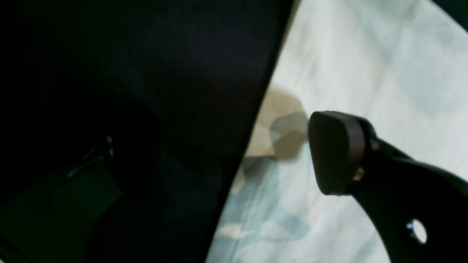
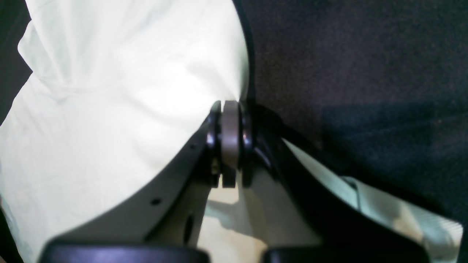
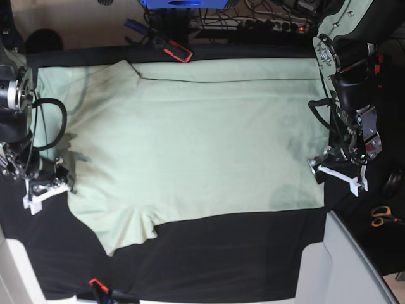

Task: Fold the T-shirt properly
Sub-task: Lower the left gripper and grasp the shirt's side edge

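1. Left gripper [image 3: 336,170] at the right middle of the base view: jaws spread wide, nothing between them. In the left wrist view, one dark rounded finger pad [image 1: 335,151] hanging over pale cloth at centre right, the other pad lost in the dark left half.
2. Right gripper [image 2: 229,142] at the centre of the right wrist view: pads pressed together, pinching a bunch of the T-shirt [image 3: 202,136], with cloth lying mostly smooth from the pinch toward the upper left of that frame.
3. Same gripper at the left middle of the base view, by the shirt's left edge, just above the sleeve that points to the lower left.
4. T-shirt spread mostly flat across the middle of the base view, long axis left to right, pale mint green, a second sleeve at the upper left.
5. Right edge of the shirt lying at the left gripper.
6. Black table cover [image 3: 221,253] under everything, bare along the bottom of the frame.
7. Orange-handled scissors [image 3: 383,216] at the lower right, well apart from the shirt.
8. Cables and a power strip along the top edge.
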Motion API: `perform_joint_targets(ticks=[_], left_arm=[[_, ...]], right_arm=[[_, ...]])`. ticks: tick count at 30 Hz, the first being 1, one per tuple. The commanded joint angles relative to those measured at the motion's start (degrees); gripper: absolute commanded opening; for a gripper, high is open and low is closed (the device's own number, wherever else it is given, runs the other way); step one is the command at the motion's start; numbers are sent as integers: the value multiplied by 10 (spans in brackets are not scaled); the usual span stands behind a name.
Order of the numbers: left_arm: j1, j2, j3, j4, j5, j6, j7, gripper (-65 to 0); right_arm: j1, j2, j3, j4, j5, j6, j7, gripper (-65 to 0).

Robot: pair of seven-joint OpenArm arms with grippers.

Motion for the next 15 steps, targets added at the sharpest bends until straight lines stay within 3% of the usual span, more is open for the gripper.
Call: perform_joint_targets(ticks=[1,7,12,15], left_arm=[[-17,-5,1,8,-4,-4,-11,0],[-30,-3,2,3,-4,-4,-9,0],[-64,4,3,-72,-3,-4,-10,0],[-72,5,46,-87,-3,-6,-11,0]], right_arm=[[16,8,2,8,8,7,8,-650],[16,7,3,8,9,7,8,-650],[16,7,3,8,9,7,7,-650],[16,7,3,8,9,7,7,-650]])
